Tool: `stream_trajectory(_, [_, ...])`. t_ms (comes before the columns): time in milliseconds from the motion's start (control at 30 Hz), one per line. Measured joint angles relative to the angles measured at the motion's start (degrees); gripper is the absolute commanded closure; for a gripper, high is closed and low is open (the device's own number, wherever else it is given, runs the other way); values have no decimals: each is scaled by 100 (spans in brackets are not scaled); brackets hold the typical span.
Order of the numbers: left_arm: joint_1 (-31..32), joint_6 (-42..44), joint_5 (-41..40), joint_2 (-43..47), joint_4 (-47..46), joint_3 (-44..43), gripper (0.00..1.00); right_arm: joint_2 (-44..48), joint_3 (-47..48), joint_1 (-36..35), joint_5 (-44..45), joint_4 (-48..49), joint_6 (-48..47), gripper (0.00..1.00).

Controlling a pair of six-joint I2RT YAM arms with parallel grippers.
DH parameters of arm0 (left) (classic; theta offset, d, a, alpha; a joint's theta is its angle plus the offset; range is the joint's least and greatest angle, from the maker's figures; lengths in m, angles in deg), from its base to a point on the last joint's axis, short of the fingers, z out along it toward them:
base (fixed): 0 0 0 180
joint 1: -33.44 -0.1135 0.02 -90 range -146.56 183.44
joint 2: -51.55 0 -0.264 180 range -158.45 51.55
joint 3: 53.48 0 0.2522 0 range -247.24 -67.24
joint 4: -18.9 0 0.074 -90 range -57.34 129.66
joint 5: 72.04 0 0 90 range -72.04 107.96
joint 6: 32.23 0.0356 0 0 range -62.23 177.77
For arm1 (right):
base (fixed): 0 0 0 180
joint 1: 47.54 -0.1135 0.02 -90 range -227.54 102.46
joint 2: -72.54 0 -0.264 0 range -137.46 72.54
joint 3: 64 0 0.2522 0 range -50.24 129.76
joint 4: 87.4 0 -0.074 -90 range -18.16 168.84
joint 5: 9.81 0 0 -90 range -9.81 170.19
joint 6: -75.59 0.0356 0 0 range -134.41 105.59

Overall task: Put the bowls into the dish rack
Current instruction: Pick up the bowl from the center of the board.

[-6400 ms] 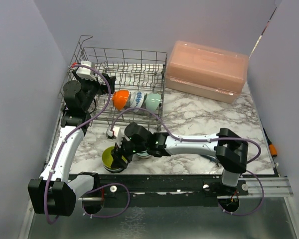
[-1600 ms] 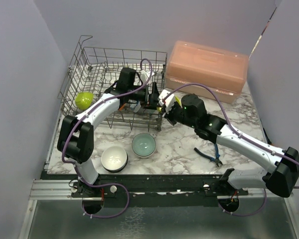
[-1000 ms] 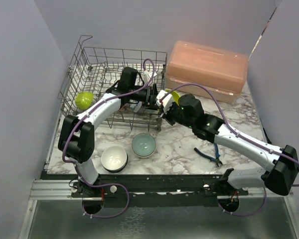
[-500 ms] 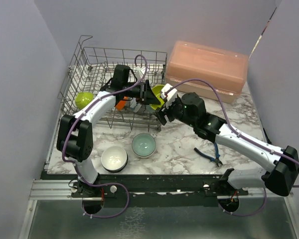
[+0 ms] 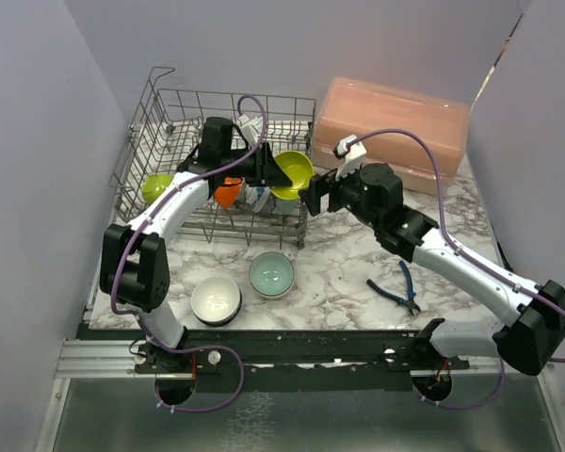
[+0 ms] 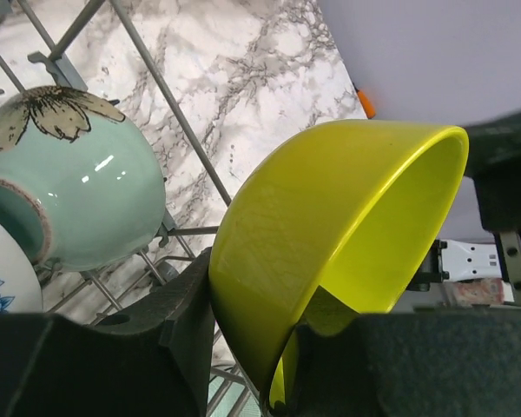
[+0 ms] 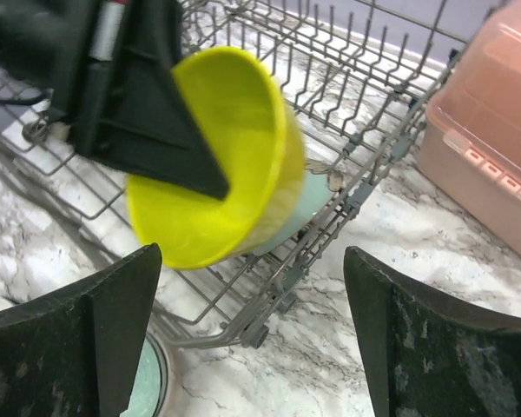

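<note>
Handed over, the lime-yellow bowl (image 5: 293,175) hung over the dish rack's (image 5: 166,117) right end, rim clamped in the left gripper (image 5: 269,169); right gripper (image 5: 313,195) spread wide. Best lowered edgewise between tines.

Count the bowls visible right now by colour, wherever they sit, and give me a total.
Lime-yellow: 2 (held lime-yellow bowl, racked lime-yellow bowl)
Pale teal: 2 (racked teal bowl, unracked teal bowl)
Orange: 1 (orange bowl)
White: 1 (white bowl)
Blue-patterned white: 1 (patterned bowl)
Total: 7
</note>
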Motion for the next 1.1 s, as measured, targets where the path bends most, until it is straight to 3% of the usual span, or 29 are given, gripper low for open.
stream_trajectory(200, [0, 181, -205, 317, -11, 0, 78, -289, 297, 538, -516, -168, 669, 27])
stream_trajectory(400, [2, 260, -247, 339, -17, 39, 76, -616, 619, 645, -935, -289, 973, 44])
stream_trajectory(533, [9, 286, -258, 339, -13, 57, 60, -820, 743, 645, -1080, -317, 1080, 61])
stream_trajectory(633, [4, 280, -219, 339, -42, 63, 46, -901, 789, 647, -1058, -345, 1073, 94])
stream_trajectory(667, [4, 271, -155, 343, -61, 70, 41, -918, 789, 662, -1001, -367, 1067, 99])
stream_trajectory(833, [105, 127, 175, 413, -284, 109, 18, -970, 782, 789, -837, -522, 1075, 100])
stream_trajectory(1100, [11, -208, 321, 420, -673, 249, 5, -848, 664, 975, -951, -570, 1099, 100])
